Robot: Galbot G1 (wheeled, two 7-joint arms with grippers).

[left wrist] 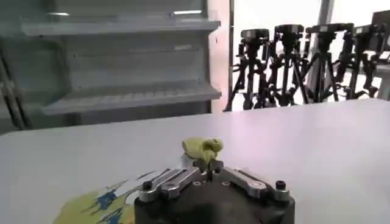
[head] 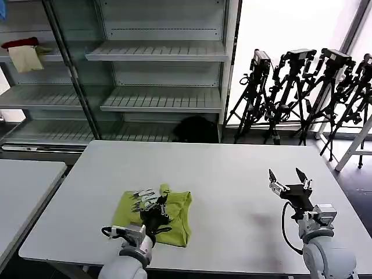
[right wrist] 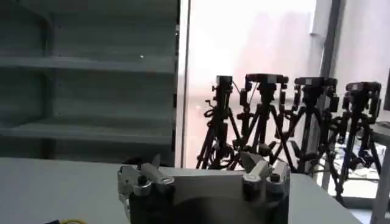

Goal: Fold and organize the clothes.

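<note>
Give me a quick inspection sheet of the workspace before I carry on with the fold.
Surface: white table, bare apart from the shirt.
Job's things: lime-green T-shirt lies partly folded near the front left edge.
Clutter: nothing seen on the table.
Grippers: left pincer is over the shirt, shut on a pinch of green fabric; right pincer is open above the table's right side, holding nothing.
Cables: black cable loops beside the right wrist.
Surroundings: shelving behind, red and cream cloths on an upper shelf; tripods by the window.
</note>
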